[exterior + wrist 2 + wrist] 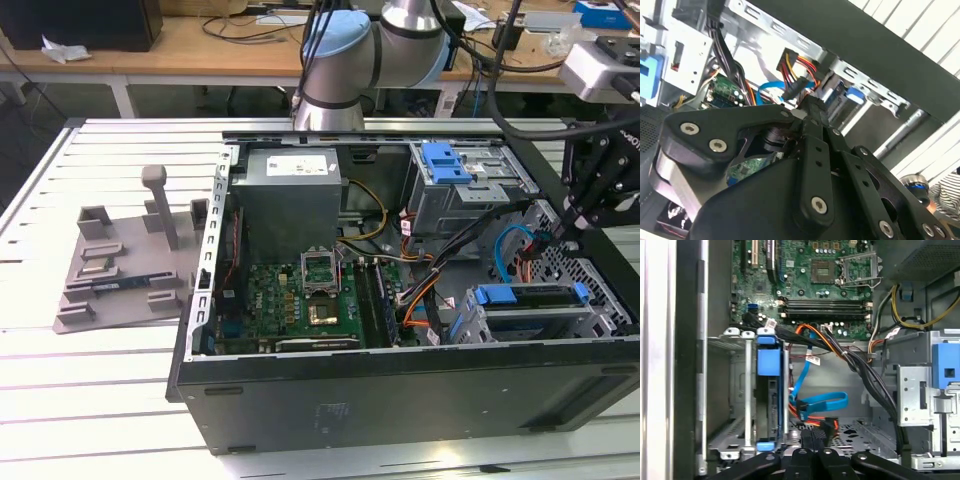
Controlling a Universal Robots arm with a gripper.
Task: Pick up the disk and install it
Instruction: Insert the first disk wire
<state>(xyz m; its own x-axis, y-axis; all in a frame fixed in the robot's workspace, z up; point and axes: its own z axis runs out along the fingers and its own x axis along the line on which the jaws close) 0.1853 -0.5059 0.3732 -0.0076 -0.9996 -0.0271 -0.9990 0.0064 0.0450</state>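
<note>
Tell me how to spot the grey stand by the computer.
Find the open black computer case on the white slatted table. Just beside it, on the exterior view's left, sits the stand. It is plain grey plastic with upright posts, one taller than the rest, outside the case.

**Layout around the open computer case**

The computer case (400, 385) lies open on the table (100, 400). The stand (120, 270) sits just beside it, on the exterior view's left. Inside the case, the power supply (290, 195) is against the far wall, with the motherboard (300, 300) in front of it. At the case's end on the exterior view's right, the disk (530, 296) sits in a bay (520, 322) by the near wall, a drive cage (450, 190) stands behind it, and the gripper (548, 238) is between them
</note>
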